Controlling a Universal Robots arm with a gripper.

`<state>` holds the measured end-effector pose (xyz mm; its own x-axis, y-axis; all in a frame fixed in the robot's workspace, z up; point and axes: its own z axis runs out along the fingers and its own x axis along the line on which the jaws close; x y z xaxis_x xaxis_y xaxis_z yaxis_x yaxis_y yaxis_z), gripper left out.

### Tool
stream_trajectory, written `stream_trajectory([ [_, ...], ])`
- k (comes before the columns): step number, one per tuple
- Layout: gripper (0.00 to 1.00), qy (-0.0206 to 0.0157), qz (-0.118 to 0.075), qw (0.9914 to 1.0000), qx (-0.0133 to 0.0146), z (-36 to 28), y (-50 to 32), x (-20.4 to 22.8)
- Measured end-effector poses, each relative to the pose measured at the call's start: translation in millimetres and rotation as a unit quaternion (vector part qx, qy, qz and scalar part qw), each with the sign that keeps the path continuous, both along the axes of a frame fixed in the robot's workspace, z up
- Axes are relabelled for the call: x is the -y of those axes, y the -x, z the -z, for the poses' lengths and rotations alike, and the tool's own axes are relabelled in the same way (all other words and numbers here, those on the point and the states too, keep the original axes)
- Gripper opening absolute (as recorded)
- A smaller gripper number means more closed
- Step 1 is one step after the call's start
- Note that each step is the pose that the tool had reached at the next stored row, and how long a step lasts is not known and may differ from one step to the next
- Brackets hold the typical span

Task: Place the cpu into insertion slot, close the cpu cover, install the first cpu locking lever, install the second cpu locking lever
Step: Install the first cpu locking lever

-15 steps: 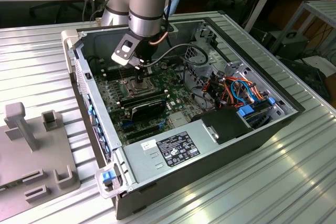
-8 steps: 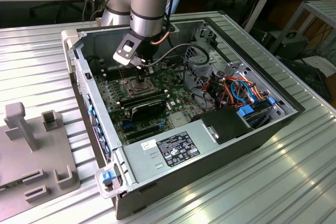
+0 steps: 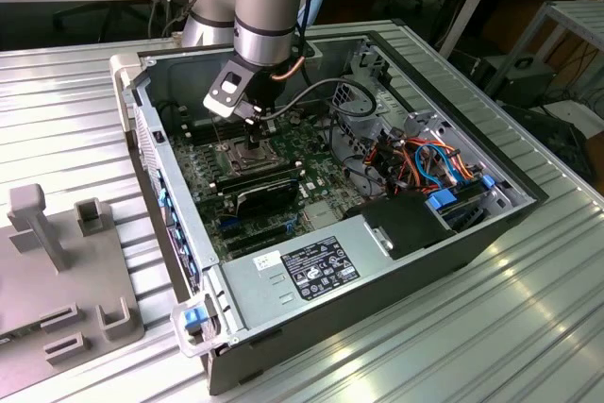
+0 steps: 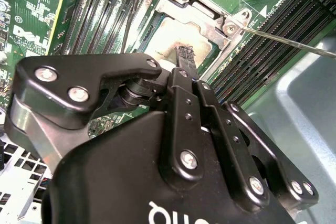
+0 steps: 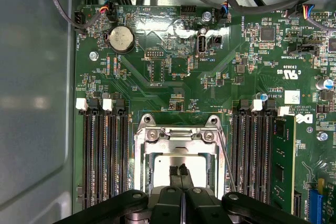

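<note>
Green motherboard (image 5: 173, 77); tool (image 5: 179, 170) pressed together, tips over cpu (image 5: 199, 171) framed by cpu cover (image 5: 178, 141).

Arm (image 3: 269, 7) reaches down into open PC case (image 3: 377, 313) on ribbed metal table (image 3: 528, 337). Gripper (image 3: 253, 142) points straight down, tip at the slot (image 3: 234, 152) on the green board (image 3: 321, 176) — contact not clear. Black block (image 3: 267, 191) just beside the slot. Orange and blue cables (image 3: 429, 162) toward the exterior view's right. Grey fixture (image 3: 57, 261) on the table at the exterior view's left — well apart from the case.
</note>
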<state>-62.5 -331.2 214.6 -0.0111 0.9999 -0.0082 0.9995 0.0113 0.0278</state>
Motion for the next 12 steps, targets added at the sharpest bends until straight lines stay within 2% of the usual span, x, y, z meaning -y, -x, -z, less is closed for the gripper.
stream_trajectory([
  [5, 0.11, 0.0000, 0.000, 1.00000, 0.0000, -12.7, 0.0, 0.0],
  [8, 0.11, 0.0000, -0.004, 0.99999, 0.0000, -16.5, 0.0, 0.0],
  [9, 0.11, -0.0001, -0.015, 0.99989, 0.0001, -16.5, 0.0, 0.0],
  [10, 0.11, 0.0001, -0.032, 0.99949, -0.0001, -16.6, 0.1, 0.0],
  [12, 0.11, 0.0001, -0.051, 0.99868, -0.0001, -16.6, 0.0, 0.0],
])
